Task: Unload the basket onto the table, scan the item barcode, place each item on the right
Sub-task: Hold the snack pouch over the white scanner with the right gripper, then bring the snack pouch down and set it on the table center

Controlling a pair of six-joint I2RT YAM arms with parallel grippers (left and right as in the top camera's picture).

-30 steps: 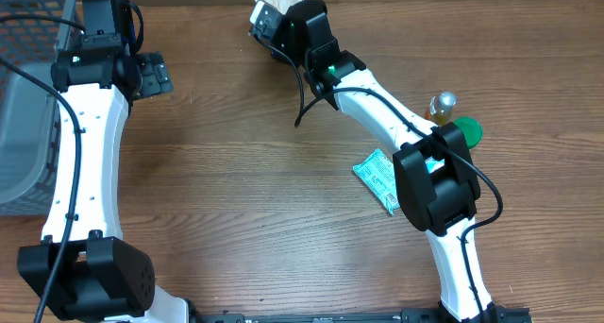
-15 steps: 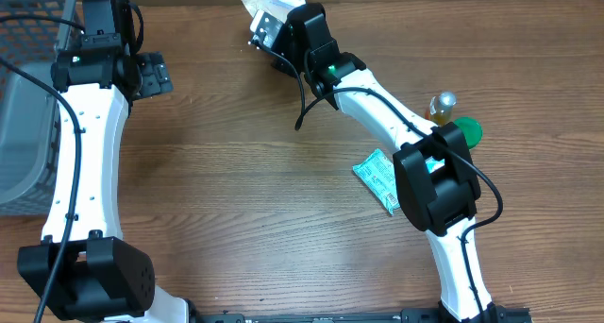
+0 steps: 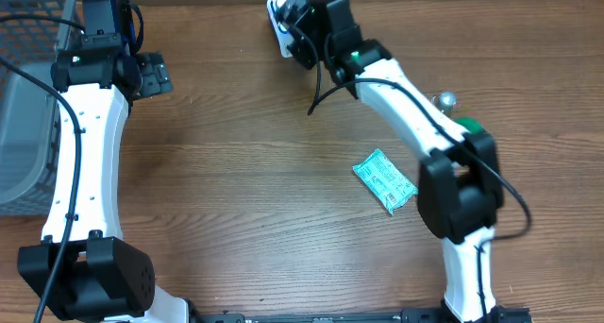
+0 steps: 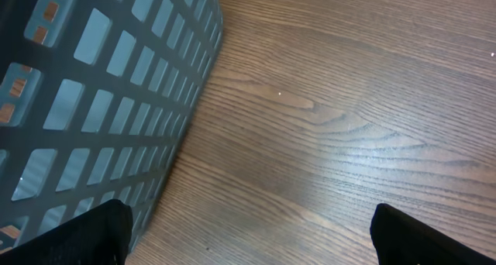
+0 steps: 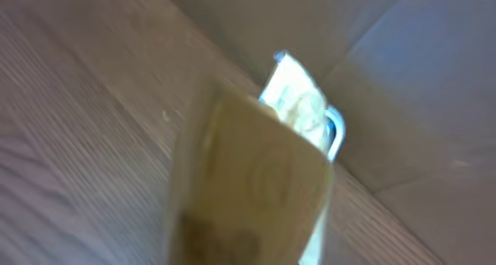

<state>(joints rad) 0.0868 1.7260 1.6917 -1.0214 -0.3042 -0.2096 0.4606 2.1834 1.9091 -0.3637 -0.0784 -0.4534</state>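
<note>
Right pincer (image 3: 298,28) is clamped tight on a pale pouch (image 3: 282,9), top centre of the overhead frame, near the counter's (image 3: 245,172) far edge. The wrist view is blurred: tan face up close, no barcode readable. The pouch looks light, thin and floppy, probably slick film. I'd hold it by a sealed edge, with the printed face flat and uncovered. Left pincer (image 3: 156,75) is wide and empty, upper left, beside the grey basket (image 3: 24,125). Green sachet (image 3: 384,181) lies flat, centre right, well apart from both.
</note>
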